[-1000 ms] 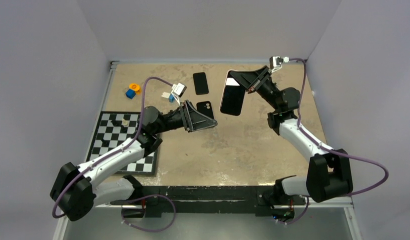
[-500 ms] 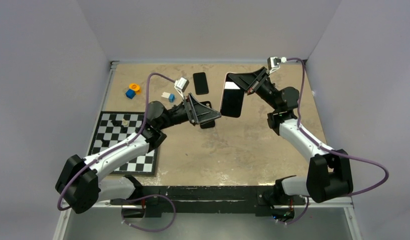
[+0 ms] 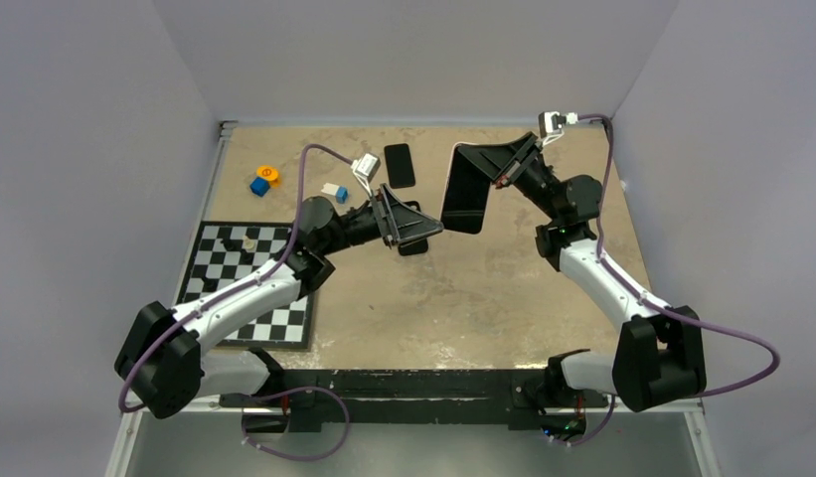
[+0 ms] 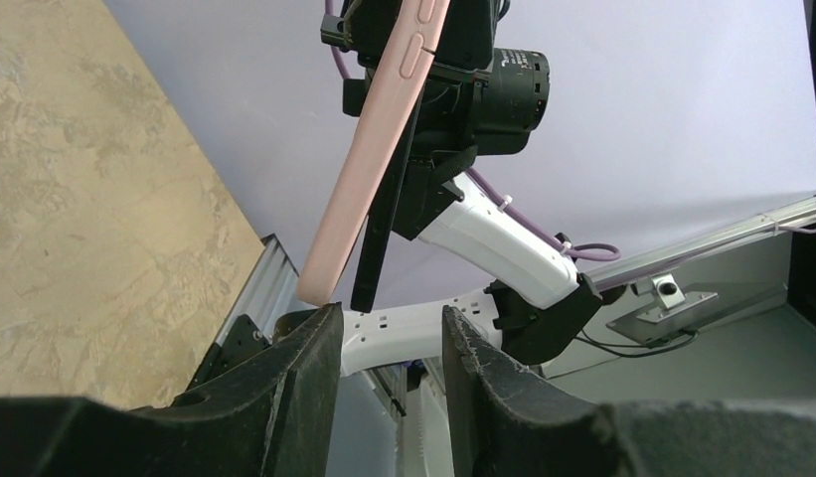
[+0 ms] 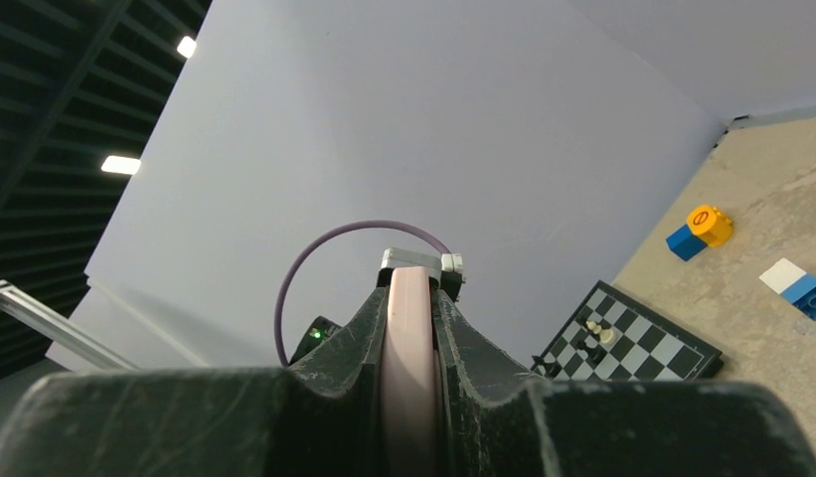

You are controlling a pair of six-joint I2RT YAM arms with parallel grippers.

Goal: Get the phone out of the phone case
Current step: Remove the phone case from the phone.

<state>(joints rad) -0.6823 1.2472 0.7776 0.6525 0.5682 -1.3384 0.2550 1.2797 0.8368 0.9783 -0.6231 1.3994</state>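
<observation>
My right gripper (image 3: pixel 473 159) is shut on the top end of the pink phone case (image 4: pixel 372 149) and holds it upright in the air over the back of the table. The phone (image 3: pixel 463 194) sits in the case with its dark screen facing the top camera. In the left wrist view the phone's black edge (image 4: pixel 382 238) stands slightly off the case at the lower end. My left gripper (image 3: pixel 423 224) is open just left of and below the phone's lower end. Its fingers (image 4: pixel 309 368) hold nothing. In the right wrist view the case's edge (image 5: pixel 408 338) fills my right gripper (image 5: pixel 411 283).
A black phone (image 3: pixel 398 165) lies flat at the back of the table. Another dark phone (image 3: pixel 413 243) lies partly under the left gripper. A chessboard (image 3: pixel 246 283) with a few pieces is at the left. Blue and orange blocks (image 3: pixel 264 179) and a white-blue block (image 3: pixel 334 191) lie behind it.
The left arm has swung right and up, bringing its gripper close under the phone's lower end, with the jaws a little narrower. The right gripper has barely moved.
</observation>
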